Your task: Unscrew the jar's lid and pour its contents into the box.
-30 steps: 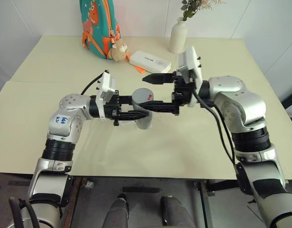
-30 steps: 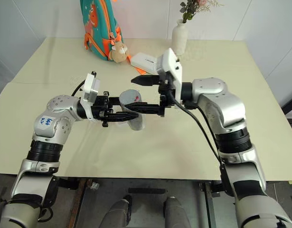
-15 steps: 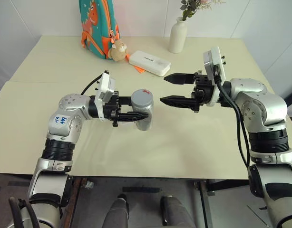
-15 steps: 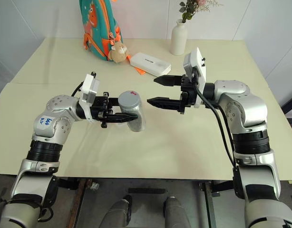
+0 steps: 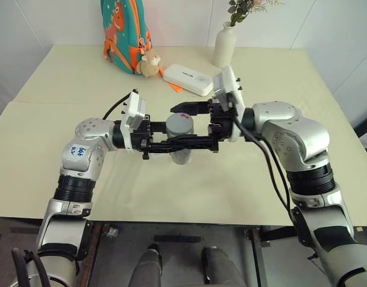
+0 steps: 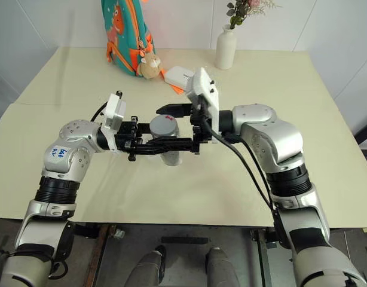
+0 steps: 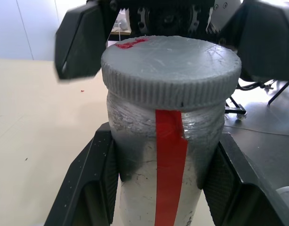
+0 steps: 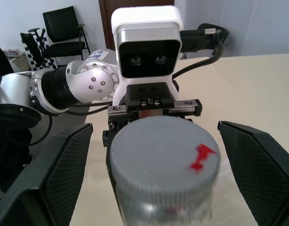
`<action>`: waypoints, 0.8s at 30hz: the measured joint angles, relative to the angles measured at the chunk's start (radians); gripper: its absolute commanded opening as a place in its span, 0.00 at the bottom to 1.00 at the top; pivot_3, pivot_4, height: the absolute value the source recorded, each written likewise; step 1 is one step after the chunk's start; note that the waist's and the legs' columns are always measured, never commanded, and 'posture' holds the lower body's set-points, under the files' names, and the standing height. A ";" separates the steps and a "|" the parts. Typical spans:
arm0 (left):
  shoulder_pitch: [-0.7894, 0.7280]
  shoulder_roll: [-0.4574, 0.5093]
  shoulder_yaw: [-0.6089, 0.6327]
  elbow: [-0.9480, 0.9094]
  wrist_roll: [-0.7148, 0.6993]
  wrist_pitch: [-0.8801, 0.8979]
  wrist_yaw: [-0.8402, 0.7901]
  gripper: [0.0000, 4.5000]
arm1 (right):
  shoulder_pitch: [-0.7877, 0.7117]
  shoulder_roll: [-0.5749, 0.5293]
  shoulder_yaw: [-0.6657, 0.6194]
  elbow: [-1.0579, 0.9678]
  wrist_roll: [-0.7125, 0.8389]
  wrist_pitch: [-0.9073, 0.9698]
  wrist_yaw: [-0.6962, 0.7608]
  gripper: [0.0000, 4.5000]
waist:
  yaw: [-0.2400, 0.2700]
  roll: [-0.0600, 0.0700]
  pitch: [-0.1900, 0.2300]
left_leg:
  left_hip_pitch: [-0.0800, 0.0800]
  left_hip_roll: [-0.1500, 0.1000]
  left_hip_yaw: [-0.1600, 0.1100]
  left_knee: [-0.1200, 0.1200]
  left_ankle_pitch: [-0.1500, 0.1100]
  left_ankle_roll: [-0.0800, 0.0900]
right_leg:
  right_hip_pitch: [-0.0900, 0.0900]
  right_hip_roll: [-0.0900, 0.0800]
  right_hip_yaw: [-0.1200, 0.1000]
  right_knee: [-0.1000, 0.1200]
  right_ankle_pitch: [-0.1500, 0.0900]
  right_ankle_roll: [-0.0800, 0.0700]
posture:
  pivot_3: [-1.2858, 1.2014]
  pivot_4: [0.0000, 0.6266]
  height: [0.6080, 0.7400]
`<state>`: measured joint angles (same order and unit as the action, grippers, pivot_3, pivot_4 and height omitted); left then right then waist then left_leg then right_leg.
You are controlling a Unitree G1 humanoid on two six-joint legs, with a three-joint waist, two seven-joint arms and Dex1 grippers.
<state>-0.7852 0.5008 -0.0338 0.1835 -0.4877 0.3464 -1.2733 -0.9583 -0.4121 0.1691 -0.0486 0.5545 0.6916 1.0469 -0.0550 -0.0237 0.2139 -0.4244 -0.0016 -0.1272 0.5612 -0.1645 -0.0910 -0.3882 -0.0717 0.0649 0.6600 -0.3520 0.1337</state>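
Lid-gripping step: your left gripper point(image 5: 171, 145) is clamped on the silvery see-through red-striped jar point(image 7: 168, 188), held above the cream table point(image 5: 64, 137). Your right gripper point(image 5: 186, 122) straddles the ribbed grey lid point(image 8: 163, 148), jaws wide; next, close and twist.

The jar point(image 7: 168, 155) is cut off below by the left wrist view's edge, and its contents cannot be made out through the cloudy wall. The backpack point(image 5: 125, 30) at the counter's far edge is cropped, as are the vase's flowers point(image 5: 246, 7).
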 measured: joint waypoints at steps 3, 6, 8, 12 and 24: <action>0.000 -0.005 -0.001 0.000 0.001 0.000 0.000 0.44 | -0.017 0.016 0.006 0.022 -0.024 -0.016 -0.017 1.00 | 0.000 0.000 0.000 | 0.000 0.000 0.000 0.000 0.000 0.000 | 0.000 0.000 0.000 0.000 0.000 0.000 | 0.52 0.24 1.00; 0.000 -0.006 -0.001 0.000 0.001 0.000 0.000 0.44 | -0.033 0.033 0.006 0.048 -0.037 -0.023 -0.029 1.00 | -0.001 0.000 0.000 | 0.000 0.000 0.000 0.000 0.000 0.000 | -0.001 0.000 0.000 0.001 0.000 0.000 | 0.52 0.24 1.00; 0.000 -0.005 -0.001 0.000 0.001 0.000 0.000 0.44 | -0.039 0.034 0.006 0.052 -0.042 -0.029 -0.031 1.00 | 0.000 0.000 0.000 | 0.000 0.000 0.000 0.000 0.000 0.000 | -0.001 0.000 0.000 0.000 0.000 0.000 | 0.52 0.24 1.00; 0.000 -0.005 -0.001 0.000 0.001 0.000 0.001 0.44 | -0.040 0.031 0.005 0.057 -0.043 -0.036 -0.026 1.00 | 0.000 0.000 0.000 | 0.000 0.000 0.000 0.000 0.000 0.000 | -0.001 0.000 0.000 0.000 0.000 0.000 | 0.52 0.24 1.00; 0.000 -0.001 -0.001 0.002 0.017 0.001 0.018 0.44 | -0.005 -0.064 -0.027 0.059 -0.038 -0.082 0.051 1.00 | -0.001 0.000 0.000 | 0.000 0.000 0.000 0.000 0.000 0.000 | -0.001 0.000 0.000 0.000 0.000 0.000 | 0.52 0.24 1.00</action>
<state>-0.7856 0.4999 -0.0343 0.1856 -0.4711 0.3477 -1.2558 -0.9631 -0.4761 0.1417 0.0104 0.5164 0.6096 1.0978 -0.0563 -0.0237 0.2139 -0.4245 -0.0015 -0.1270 0.5610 -0.1644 -0.0911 -0.3888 -0.0717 0.0651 0.6604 -0.3520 0.1337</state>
